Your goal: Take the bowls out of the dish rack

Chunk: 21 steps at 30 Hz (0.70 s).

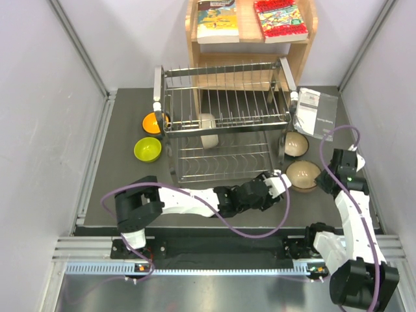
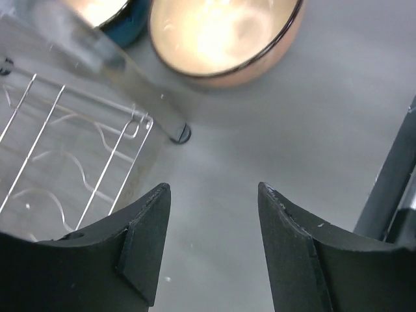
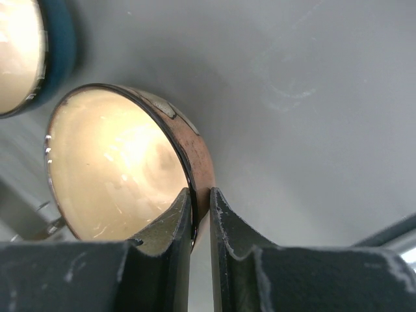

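The table [image 1: 130, 188] carries the rack [image 1: 224, 110], which holds one cream bowl [image 1: 208, 132] on edge among its bars. An orange bowl [image 1: 153, 122] and a lime bowl [image 1: 147, 149] sit on the table left of the rack; a teal bowl [image 1: 296, 144] sits right of it, and a tan bowl [image 3: 110, 169] is held up off the table there. My right claw [image 3: 200, 195] is clamped on the tan bowl's rim, one finger inside and one outside. The bowl looks glazed, stiff, slippery and chippable, so I judge a gentle rim pinch best. My left claw [image 2: 214, 195] hangs apart and empty beside the rack's near right corner.
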{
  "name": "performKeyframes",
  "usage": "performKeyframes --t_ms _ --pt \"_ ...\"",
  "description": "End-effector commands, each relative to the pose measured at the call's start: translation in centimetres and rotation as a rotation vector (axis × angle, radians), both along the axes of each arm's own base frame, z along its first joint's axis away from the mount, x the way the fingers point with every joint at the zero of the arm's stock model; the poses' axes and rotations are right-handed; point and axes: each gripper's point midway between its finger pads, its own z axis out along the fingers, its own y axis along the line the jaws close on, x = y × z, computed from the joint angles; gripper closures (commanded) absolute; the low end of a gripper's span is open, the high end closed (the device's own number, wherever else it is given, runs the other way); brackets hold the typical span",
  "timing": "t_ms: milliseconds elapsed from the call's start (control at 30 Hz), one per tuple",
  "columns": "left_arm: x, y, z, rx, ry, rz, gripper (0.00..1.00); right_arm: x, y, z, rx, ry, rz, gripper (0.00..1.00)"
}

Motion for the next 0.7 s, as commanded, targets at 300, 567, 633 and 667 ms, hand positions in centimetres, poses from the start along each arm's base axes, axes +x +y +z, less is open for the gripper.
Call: performKeyframes --t_ms 300,567,633,667 --pt "0.3 2.0 4.2 -0.164 0.012 0.093 0.39 2.9 0.3 9.9 0.036 -0.334 -0.06 1.0" --pt "0.7 4.0 3.8 -0.163 0.008 0.154 0.39 6.7 -0.4 14.3 0.036 -0.44 -0.074 1.0" --pt "0.9 4.4 3.7 -0.155 0.004 0.167 0.39 7.7 -0.2 15.4 0.049 -0.471 -0.068 1.0" --pt "0.9 4.5 3.7 -0.155 0.002 0.17 0.39 8.5 -0.3 15.8 0.053 -0.479 -0.068 1.0"
